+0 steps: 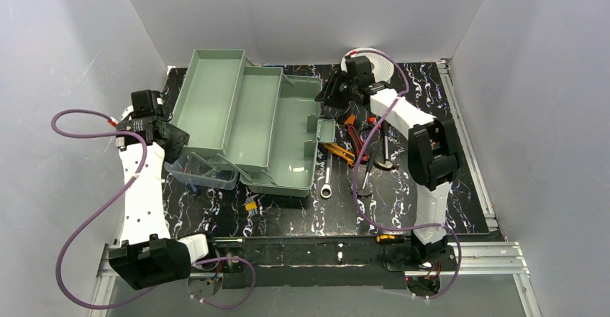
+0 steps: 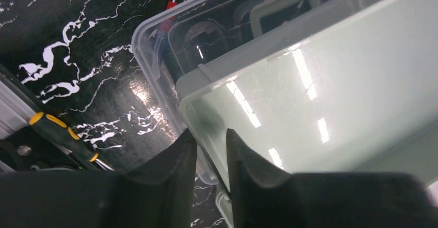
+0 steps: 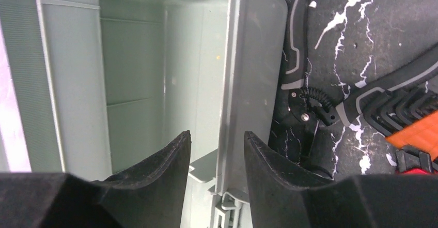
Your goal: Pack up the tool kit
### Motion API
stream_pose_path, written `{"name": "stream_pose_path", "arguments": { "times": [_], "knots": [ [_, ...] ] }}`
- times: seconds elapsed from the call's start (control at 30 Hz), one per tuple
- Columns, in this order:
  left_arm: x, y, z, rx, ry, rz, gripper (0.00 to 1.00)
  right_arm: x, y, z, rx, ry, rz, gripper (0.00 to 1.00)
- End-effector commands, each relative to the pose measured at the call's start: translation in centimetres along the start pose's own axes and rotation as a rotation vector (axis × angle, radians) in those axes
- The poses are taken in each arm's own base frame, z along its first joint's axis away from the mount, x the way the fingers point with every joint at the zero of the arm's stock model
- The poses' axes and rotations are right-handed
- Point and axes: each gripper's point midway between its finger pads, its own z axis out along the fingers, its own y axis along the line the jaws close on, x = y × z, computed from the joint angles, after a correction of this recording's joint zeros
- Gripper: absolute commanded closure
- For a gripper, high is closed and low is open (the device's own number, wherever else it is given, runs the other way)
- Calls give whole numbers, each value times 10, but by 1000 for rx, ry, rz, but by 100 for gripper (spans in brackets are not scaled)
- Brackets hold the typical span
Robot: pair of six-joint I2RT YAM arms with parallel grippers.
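Overhead view: a pale green plastic toolbox (image 1: pixel 295 141) sits open mid-desk. Its two-tier inner tray (image 1: pixel 208 101) is swung out to the left, partly over a clear plastic lid (image 1: pixel 205 179). The black, white-veined desk (image 1: pixel 288 220) carries loose tools to the box's right, incl. a steel wrench (image 1: pixel 327 177) and orange-handled pliers (image 1: pixel 338 152). A yellow-and-black screwdriver (image 1: pixel 388 238) lies at the near edge.

The left hand (image 2: pixel 209 132) has its fingers narrow, either side of the tray's corner rim; can't tell if they pinch it. The right hand (image 3: pixel 217 134), approx half open, straddles the box's right end wall (image 3: pixel 248 57); can't tell if it clamps or just hovers.

Likely step: readying the box w/ both hands, no tool packed yet. The next move calls for a firm hold on the thin rim and the box kept braced, then tools lifted in one by one.
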Motion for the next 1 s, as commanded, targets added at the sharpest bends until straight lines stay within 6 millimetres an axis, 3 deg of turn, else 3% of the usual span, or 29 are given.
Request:
{"name": "stream_pose_path", "arguments": {
  "times": [0.0, 0.03, 0.07, 0.23, 0.3, 0.5, 0.77, 0.97],
  "knots": [
    [-4, -10, -12, 73, -17, -22, 89, -10, 17, -1, -7, -11, -27, 51],
    [-6, -13, -16, 91, -25, -14, 97, -7, 15, 3, 4, 1, -24, 53],
    [-8, -18, -20, 119, -28, -6, 100, -6, 14, 6, 6, 10, -22, 56],
    [-24, -43, -59, 288, -104, -16, 100, -1, 12, 11, 0, 30, -4, 85],
    [-28, -50, -75, 344, -134, -13, 100, -3, 15, 9, -7, 18, -2, 90],
    [-22, -58, -87, 399, -111, 5, 100, -10, 18, -1, -9, -20, -8, 93],
    [-23, -36, -65, 296, -158, 12, 100, -13, 22, -6, -15, -32, -21, 93],
    [-42, -56, -102, 399, -215, 30, 100, -15, 23, -6, -23, -31, -21, 94]
  ]
}}
